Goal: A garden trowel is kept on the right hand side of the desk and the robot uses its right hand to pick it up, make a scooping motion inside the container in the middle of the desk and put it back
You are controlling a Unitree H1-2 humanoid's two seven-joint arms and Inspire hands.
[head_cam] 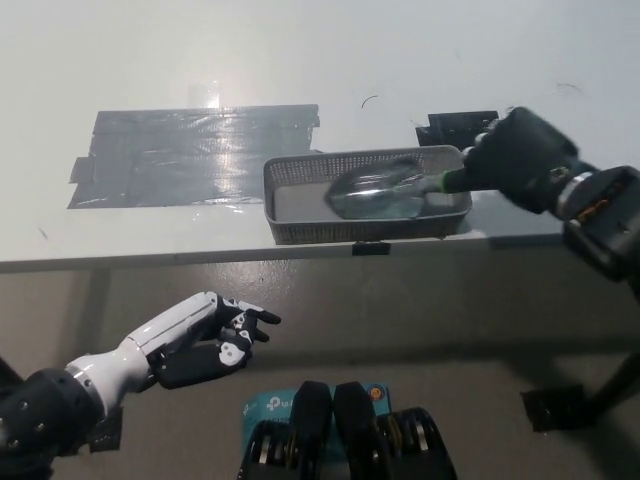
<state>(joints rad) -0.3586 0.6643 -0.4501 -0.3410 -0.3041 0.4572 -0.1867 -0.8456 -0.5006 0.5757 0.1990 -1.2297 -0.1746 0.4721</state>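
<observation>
A garden trowel [385, 190] with a shiny metal blade and a green neck lies low inside the grey mesh basket [300, 226] in the middle of the desk. My black right hand [520, 158] is shut on its handle, just past the basket's right end. The blade points left and fills the basket's middle and right part. My white left hand [200, 338] rests open below the desk's front edge at the lower left, holding nothing.
A wide patch of grey tape [190, 155] covers the desk left of the basket. A small black mat [455, 127] lies behind the basket's right end. The desk's front edge [200, 258] runs just in front of the basket.
</observation>
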